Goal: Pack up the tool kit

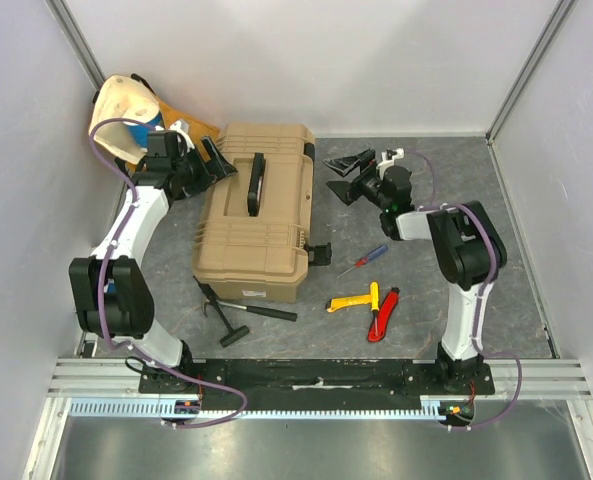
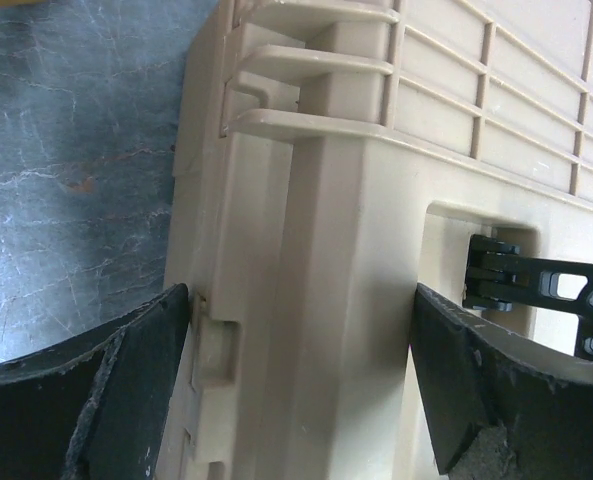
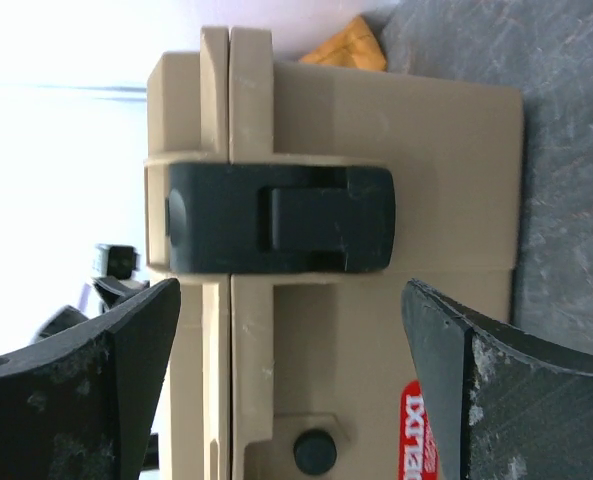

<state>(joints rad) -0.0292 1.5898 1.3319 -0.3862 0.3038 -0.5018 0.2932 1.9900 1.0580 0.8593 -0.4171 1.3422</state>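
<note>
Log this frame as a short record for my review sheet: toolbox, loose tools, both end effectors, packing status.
toolbox: tan, lid down, mid-table
latch: black, lying across the lid seam
left end effector: open, at the toolbox's far left side
right end effector: open, facing the latch
hammer: on the table, in front of the toolbox
screwdriver: on the table, right of the toolbox
yellow tool: beside the knife, front right
bag: far left corner
packing: several tools lie outside

Toolbox point(image 1: 256, 215) blocks centre; open mat point(image 1: 521, 235) far right; hammer point(image 1: 261, 310), screwdriver point(image 1: 364, 262), knife point(image 1: 384, 315) clutter near strip.
</note>
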